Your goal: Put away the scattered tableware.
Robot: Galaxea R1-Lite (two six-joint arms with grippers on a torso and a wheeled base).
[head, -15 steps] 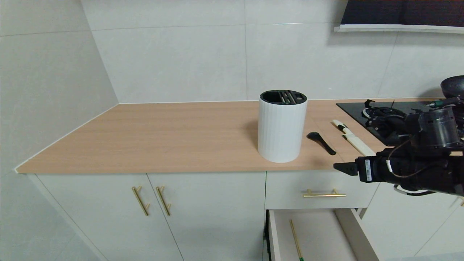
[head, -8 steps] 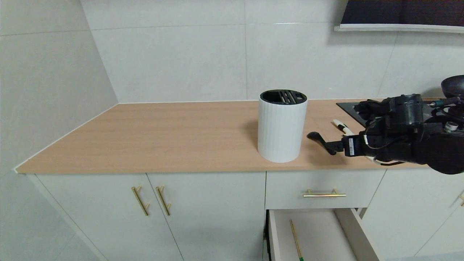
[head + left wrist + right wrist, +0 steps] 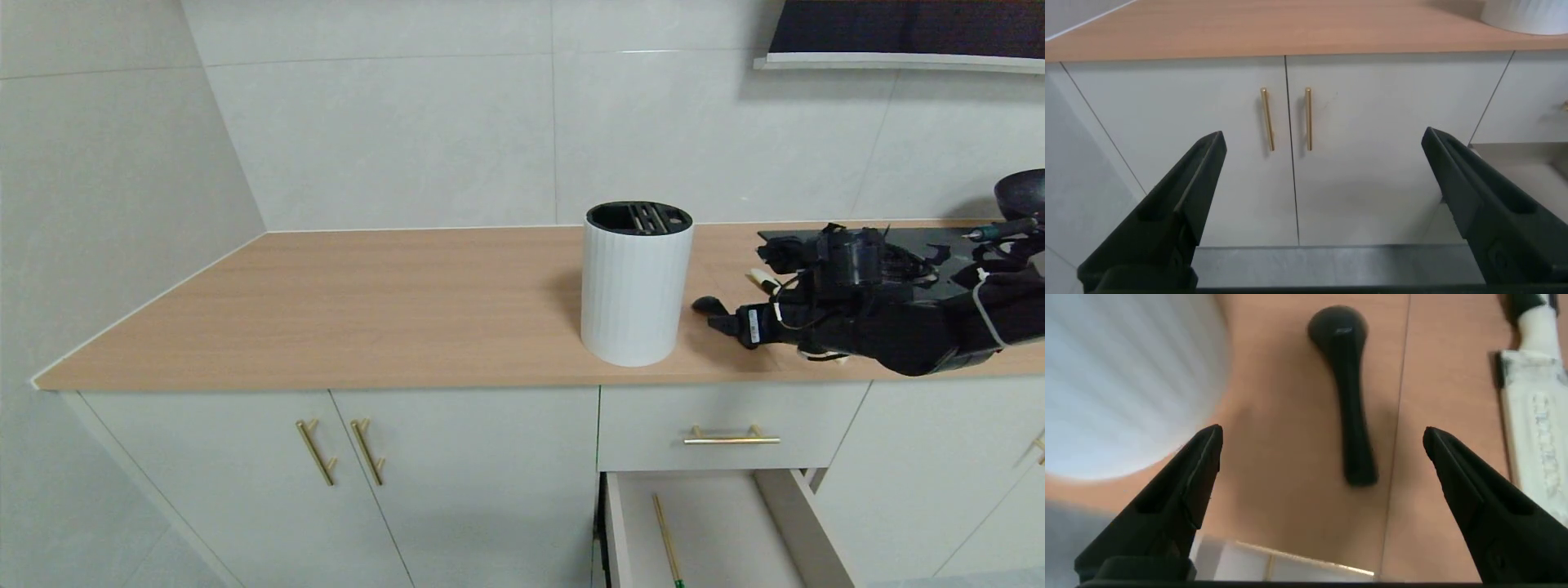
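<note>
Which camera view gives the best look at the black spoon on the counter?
The right wrist view: the whole black spoon lies in plain sight. In the head view the right pincer covers its handle. The left wrist view faces cabinet doors.

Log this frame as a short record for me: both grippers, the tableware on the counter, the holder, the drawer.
right gripper: open, fingers straddling the black spoon from above
left gripper: open, facing the cabinet doors
black spoon: flat on the countertop, beside the white utensil holder
white knife: on the countertop, beyond the spoon from the holder
drawer: open, a chopstick inside
</note>
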